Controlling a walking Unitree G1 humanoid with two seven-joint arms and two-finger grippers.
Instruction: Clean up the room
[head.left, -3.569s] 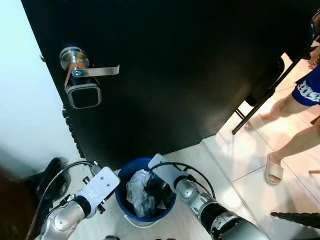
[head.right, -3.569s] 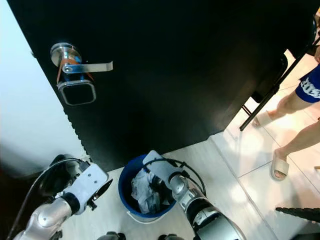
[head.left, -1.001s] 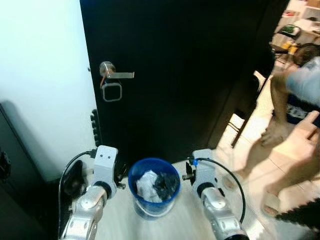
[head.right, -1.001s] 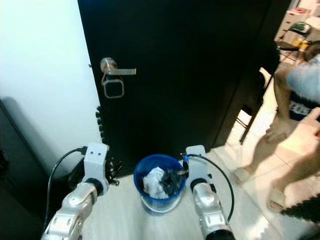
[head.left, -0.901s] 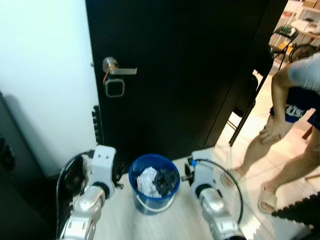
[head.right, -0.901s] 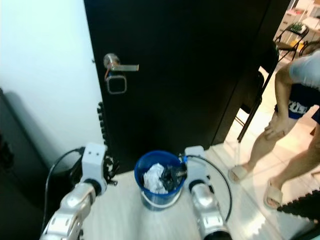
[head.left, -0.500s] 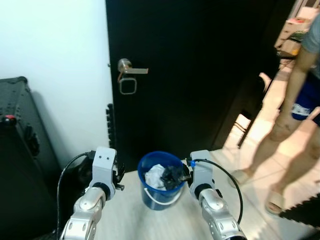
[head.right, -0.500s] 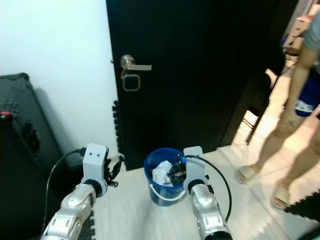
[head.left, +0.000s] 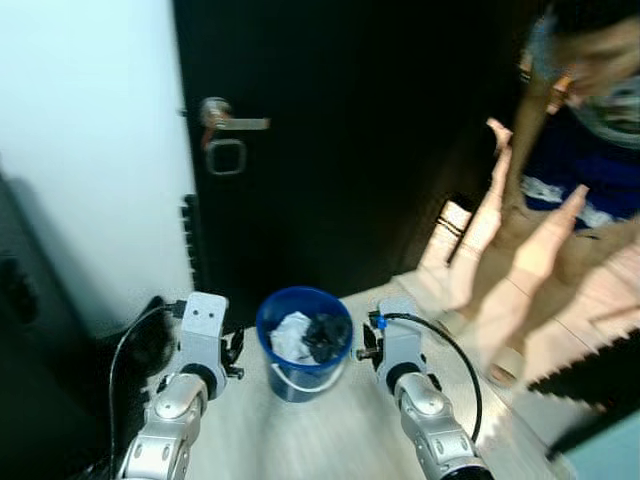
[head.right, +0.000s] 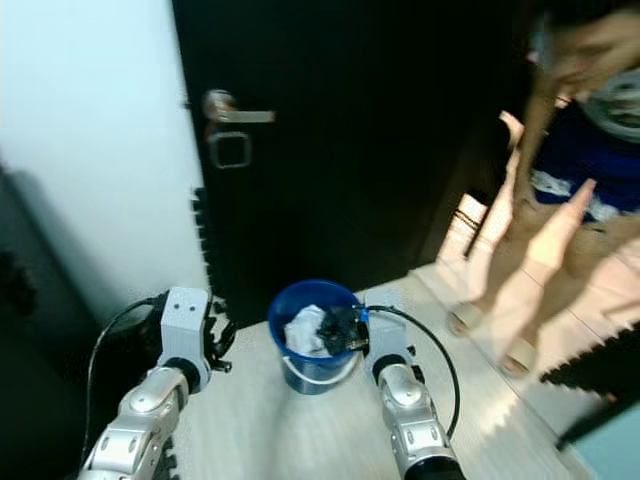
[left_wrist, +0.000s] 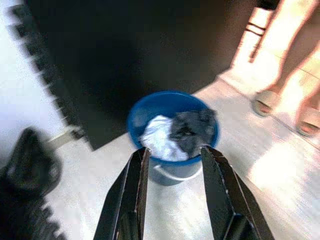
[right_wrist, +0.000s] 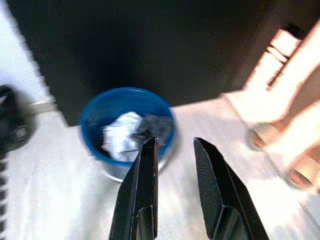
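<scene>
Left wrist view shows the left gripper (left_wrist: 172, 190) with its two long black fingers (left_wrist: 131, 197) spread apart and empty, framing a blue bucket (left_wrist: 172, 131) on the floor beyond them. The right gripper (right_wrist: 175, 187) is likewise parted a little and holds nothing, with the same bucket lying past its fingertips.

In the eye views, the two silver arms reach forward on either side of the bucket (head.left: 303, 342), the left arm (head.left: 188, 375) to its left and the right arm (head.left: 405, 380) to its right, neither touching it. The bucket is round, smooth plastic with a pale wire handle hanging down its near side. Inside it lie a crumpled white cloth (head.left: 291, 335) on the left and a dark grey cloth (head.left: 327, 333) on the right, heaped about level with the rim.

The floor (head.left: 330, 440) near the bucket is pale wood-grain plank and open on the near side. Just beyond the bucket stands a black door (head.left: 330, 140) with a silver lever handle (head.left: 232, 122) and a square lock plate below it. A white wall (head.left: 90, 150) runs to the left, and dark blurred gear (head.left: 150, 345) sits on the floor at its foot, close by the left arm.

To the right, past the door's edge, the floor turns to light tile, where a person (head.left: 560, 200) in blue shorts and sandals stands bent forward. A black mat edge (head.left: 590, 370) lies at the near right.
</scene>
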